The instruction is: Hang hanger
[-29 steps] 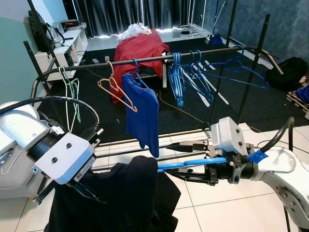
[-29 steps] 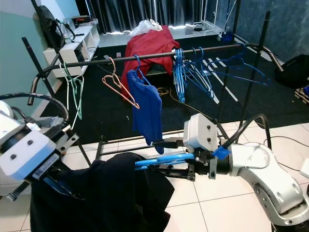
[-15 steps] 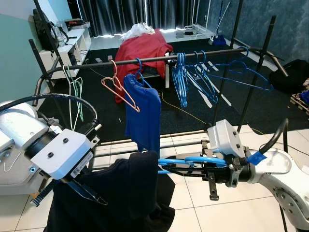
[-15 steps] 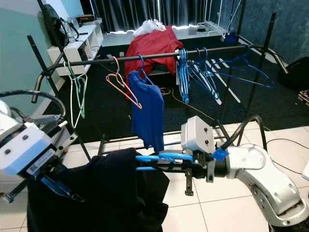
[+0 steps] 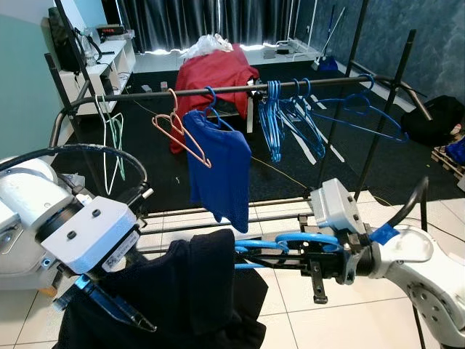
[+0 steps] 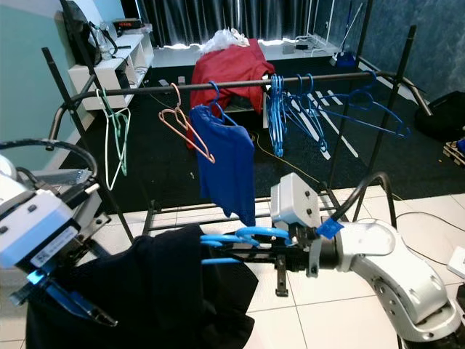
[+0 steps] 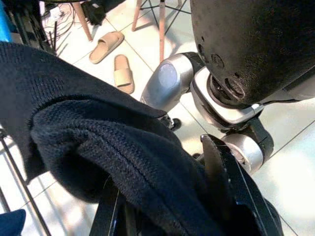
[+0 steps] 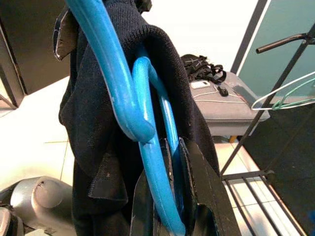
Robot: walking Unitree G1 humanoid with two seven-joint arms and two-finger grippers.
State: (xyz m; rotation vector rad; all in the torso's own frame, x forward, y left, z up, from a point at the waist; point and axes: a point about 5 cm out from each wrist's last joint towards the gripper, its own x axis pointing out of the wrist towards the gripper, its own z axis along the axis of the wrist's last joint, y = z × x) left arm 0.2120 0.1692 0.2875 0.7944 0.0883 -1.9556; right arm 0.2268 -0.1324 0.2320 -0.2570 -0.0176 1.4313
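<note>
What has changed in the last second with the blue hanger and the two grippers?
The right gripper has moved the blue hanger a little, and stays shut on it. The left gripper has shifted a little, still gripping the black sweater. The rail, its blue shirt and empty hangers stayed as they were; the hanger is not yet hung.

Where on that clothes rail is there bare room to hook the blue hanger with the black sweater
The rail is bare between the green hangers and the orange hanger. It is also bare between the blue shirt and the bunched blue hangers. The right gripper holds the blue hanger carrying the black sweater.
</note>
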